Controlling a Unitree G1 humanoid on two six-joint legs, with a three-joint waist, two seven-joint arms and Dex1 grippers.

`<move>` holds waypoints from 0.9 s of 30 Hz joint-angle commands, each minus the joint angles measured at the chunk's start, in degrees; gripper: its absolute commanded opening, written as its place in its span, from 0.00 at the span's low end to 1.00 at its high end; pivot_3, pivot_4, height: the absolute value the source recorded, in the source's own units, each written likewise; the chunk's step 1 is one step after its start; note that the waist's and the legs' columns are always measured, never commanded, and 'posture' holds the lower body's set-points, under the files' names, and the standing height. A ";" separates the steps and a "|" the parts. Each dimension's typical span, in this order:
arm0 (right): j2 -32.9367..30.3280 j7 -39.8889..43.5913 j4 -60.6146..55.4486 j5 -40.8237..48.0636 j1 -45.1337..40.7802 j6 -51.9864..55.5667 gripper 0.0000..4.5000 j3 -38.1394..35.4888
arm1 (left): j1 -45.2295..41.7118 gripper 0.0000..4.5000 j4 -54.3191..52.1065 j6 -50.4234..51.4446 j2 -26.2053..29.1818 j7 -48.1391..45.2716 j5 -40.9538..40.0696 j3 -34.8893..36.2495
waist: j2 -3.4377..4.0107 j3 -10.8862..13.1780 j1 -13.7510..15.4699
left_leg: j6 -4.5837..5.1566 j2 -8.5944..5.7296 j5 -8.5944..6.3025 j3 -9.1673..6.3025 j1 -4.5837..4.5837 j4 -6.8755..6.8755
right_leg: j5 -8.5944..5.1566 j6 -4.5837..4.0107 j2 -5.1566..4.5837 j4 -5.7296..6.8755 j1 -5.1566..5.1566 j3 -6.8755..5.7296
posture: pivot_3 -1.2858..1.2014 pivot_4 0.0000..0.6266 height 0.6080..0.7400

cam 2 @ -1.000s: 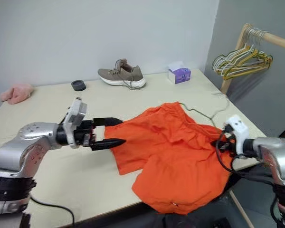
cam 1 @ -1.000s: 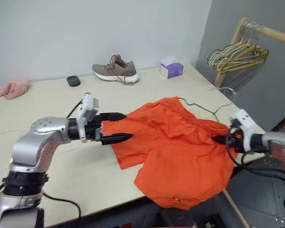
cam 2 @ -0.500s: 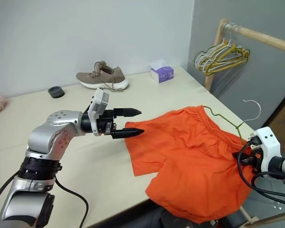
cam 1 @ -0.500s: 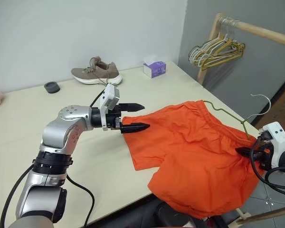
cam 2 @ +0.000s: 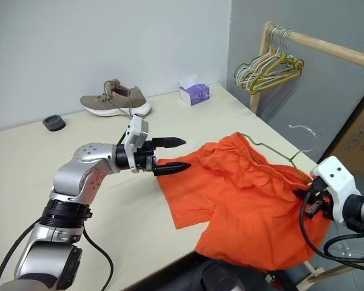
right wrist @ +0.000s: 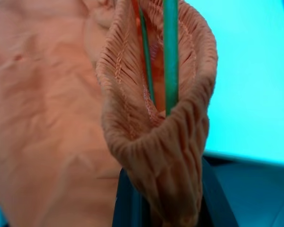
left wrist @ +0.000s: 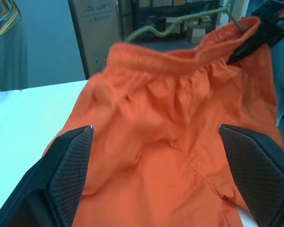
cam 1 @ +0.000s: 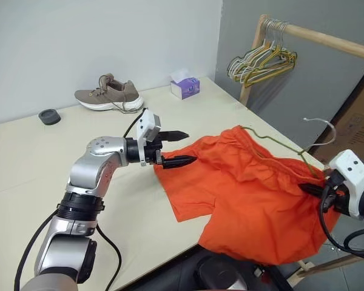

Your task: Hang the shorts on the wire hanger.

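The right gripper (cam 1: 308, 188), jaws clamped on the waistband of the shorts (cam 1: 255, 194) with the wire hanger (cam 1: 279, 144) threaded inside, has lifted that end off the table (cam 1: 48, 157) edge at four o'clock. The left gripper (cam 1: 183, 148), jaws apart, has closed in at nine o'clock of the fabric, likely to grip the free side.

Pale wall (cam 1: 79, 42), beige table (cam 1: 24, 157), wooden rack (cam 1: 318, 36) (holding hangers (cam 1: 261, 60)).
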 commanded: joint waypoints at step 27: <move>-10.94 6.95 0.27 -9.77 -2.49 -24.23 0.00 14.46 | 1.47 0.99 8.70 -33.79 1.31 -10.34 16.79 -8.58 | -0.13 0.03 -0.27 | -0.02 0.04 -0.01 0.02 0.05 -0.02 | -0.01 -0.01 -0.01 -0.04 0.04 0.05 | 0.31 0.00 1.00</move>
